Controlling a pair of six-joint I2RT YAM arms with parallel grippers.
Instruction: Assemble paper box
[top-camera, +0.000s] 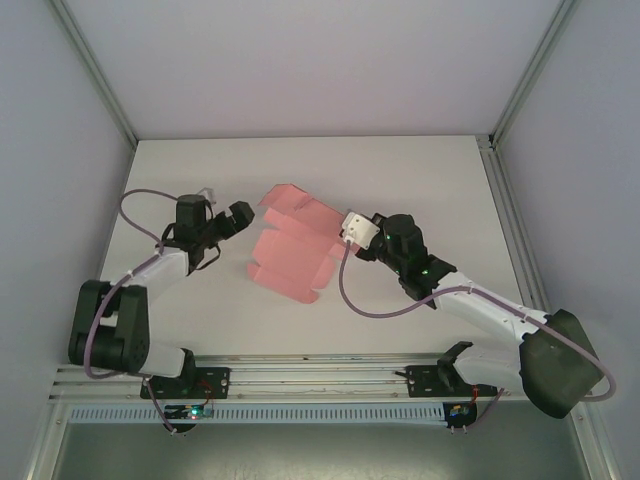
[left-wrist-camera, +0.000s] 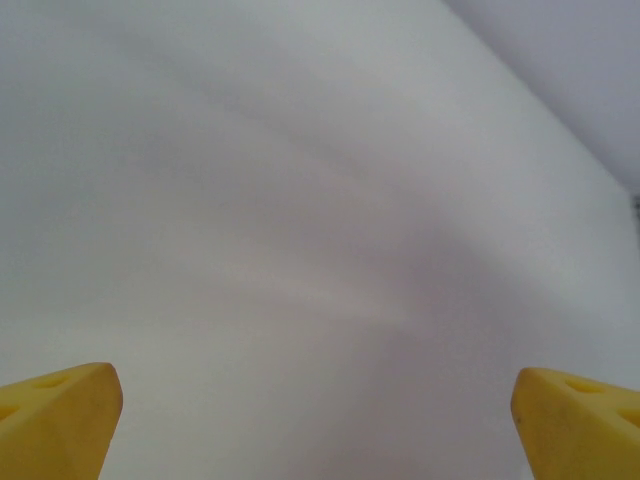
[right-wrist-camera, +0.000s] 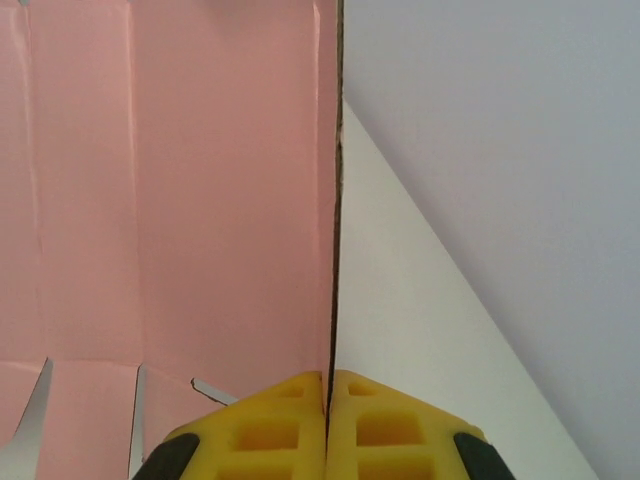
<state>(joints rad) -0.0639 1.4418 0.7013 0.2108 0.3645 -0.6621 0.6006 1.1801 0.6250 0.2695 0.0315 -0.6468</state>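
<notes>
Right gripper (right-wrist-camera: 328, 398) pinched tight on the right edge of the unfolded pink paper box (top-camera: 290, 245). Left gripper (top-camera: 238, 214) spread wide, near its left edge.

the left arm (top-camera: 150, 272) was made up of white link shells joined by black joint housings, with a bulky black shoulder block (top-camera: 105, 335) at 8 o'clock in the top view. the right arm (top-camera: 490, 308) was finished alike, its black shoulder (top-camera: 555, 365) set at 4 o'clock. a mauve-grey cable (top-camera: 135, 200) was looped along the left arm, and another (top-camera: 365, 305) was slung under the right. a small green light (top-camera: 425, 266) was seen on the right wrist housing. the left gripper (top-camera: 238, 215) was black-bodied and the right gripper (top-camera: 348, 232) white-capped. yellow moulded fingers (left-wrist-camera: 60, 415) were fitted, with square recesses shown in the right pair (right-wrist-camera: 270, 432).
</notes>
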